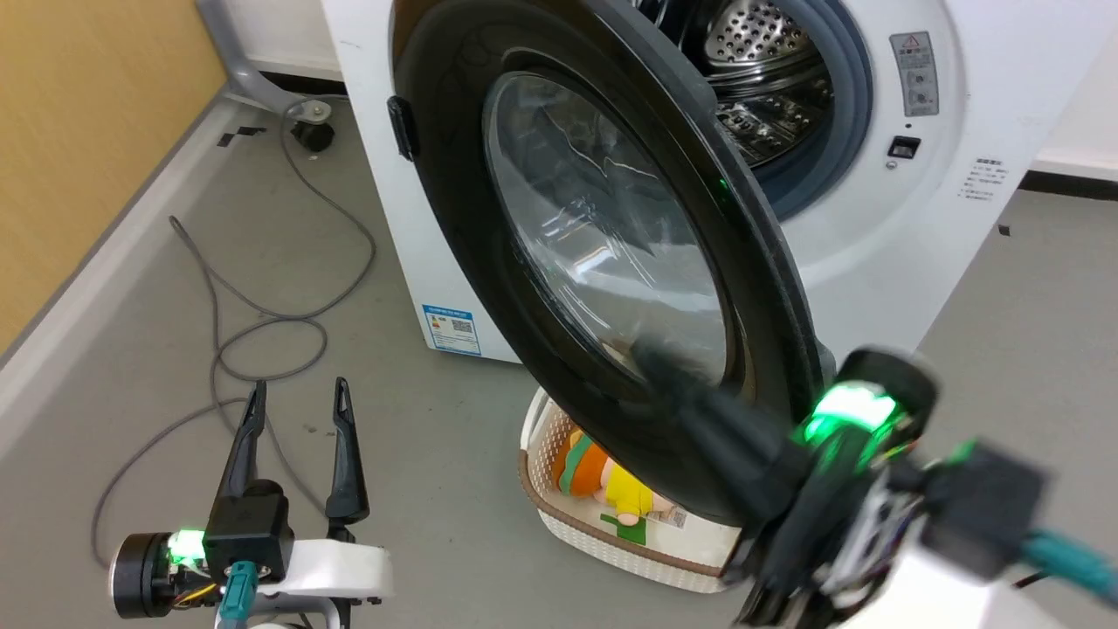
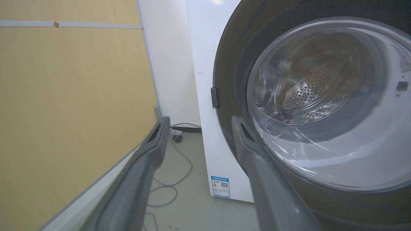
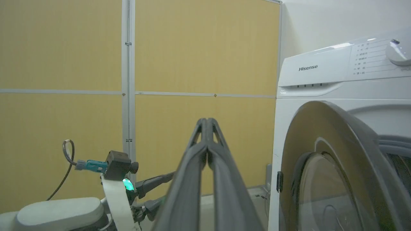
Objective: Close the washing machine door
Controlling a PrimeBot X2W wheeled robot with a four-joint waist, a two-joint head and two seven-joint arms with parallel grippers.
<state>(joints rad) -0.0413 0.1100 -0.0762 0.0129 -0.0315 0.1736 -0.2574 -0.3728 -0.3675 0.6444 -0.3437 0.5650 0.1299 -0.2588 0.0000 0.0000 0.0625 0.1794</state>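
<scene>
The washing machine (image 1: 882, 253) is a white box with its steel drum (image 1: 760, 61) exposed. The washing machine door (image 1: 441, 175), black-framed with a bulging glass window, stands partly open, swung out toward me. My right gripper (image 1: 645, 356) is shut and blurred, its fingers lying across the door's lower outer face; I cannot tell whether they touch it. In the right wrist view the shut right gripper (image 3: 207, 121) points past the door (image 3: 321, 138), which lies to its right. My left gripper (image 1: 299, 391) hangs open and empty over the floor at the lower left, away from the door (image 2: 231, 64).
A cream perforated basket (image 1: 559, 524) with a soft toy sits on the floor under the door's lower edge. A grey cable (image 1: 262, 314) loops over the floor to the left. A yellow wall panel (image 1: 87, 131) runs along the left side, and a caster wheel (image 1: 314, 133) stands near the machine.
</scene>
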